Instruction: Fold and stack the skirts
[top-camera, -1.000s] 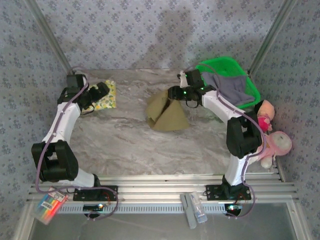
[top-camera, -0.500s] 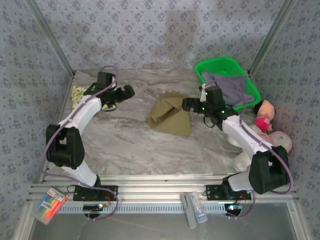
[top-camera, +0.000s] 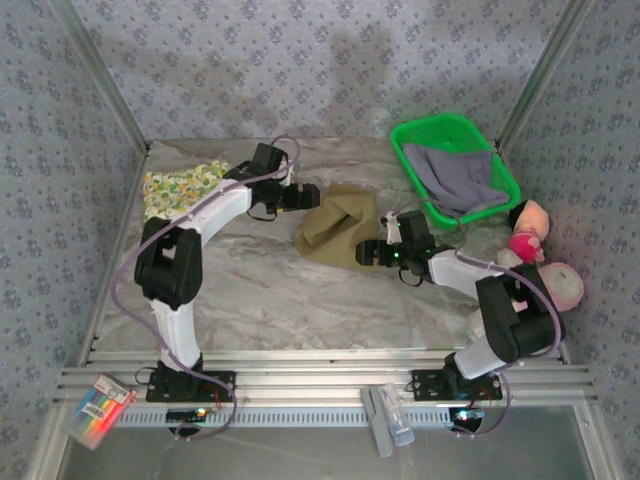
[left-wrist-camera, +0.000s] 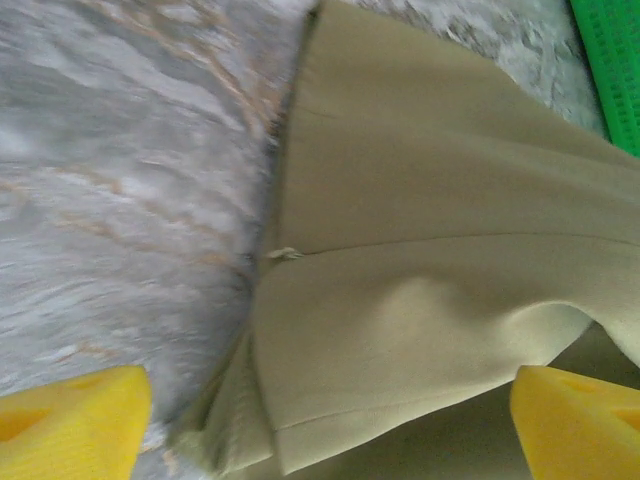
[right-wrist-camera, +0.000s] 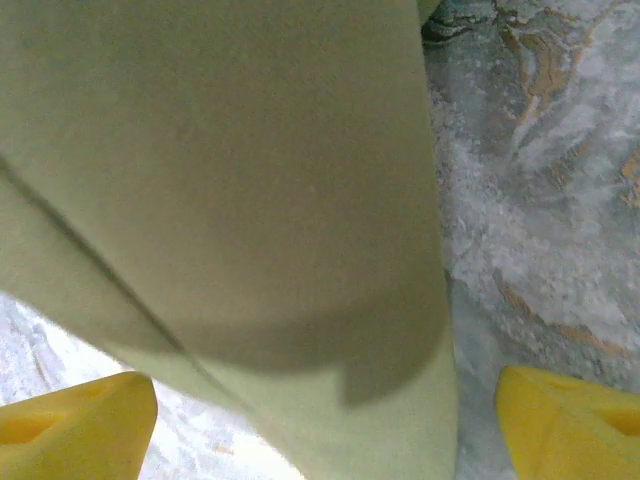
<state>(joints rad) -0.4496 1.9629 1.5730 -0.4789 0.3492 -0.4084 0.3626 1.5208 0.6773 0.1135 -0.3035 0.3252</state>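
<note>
Rumpled at the centre of the grey marbled table (top-camera: 250, 290): plain olive-khaki cloth skirt (top-camera: 340, 235). At its 10 o'clock edge, left gripper (top-camera: 300, 195), yellow foam pads (left-wrist-camera: 70, 420) spread wide over the fabric, clamping nothing. At its 4 o'clock edge, right gripper (top-camera: 368, 252), jaws likewise apart above the cloth. At the table's 10 o'clock, yellow-green fruit-print skirt (top-camera: 180, 187). At 1 o'clock, grey-lavender skirt (top-camera: 455, 175) inside green plastic basket (top-camera: 430, 127).

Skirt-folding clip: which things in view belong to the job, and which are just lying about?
Job:
olive skirt
fruit-print skirt
grey skirt

Lying about:
green basket, holding the grey skirt
pink plush toys
pack of coloured pens
</note>
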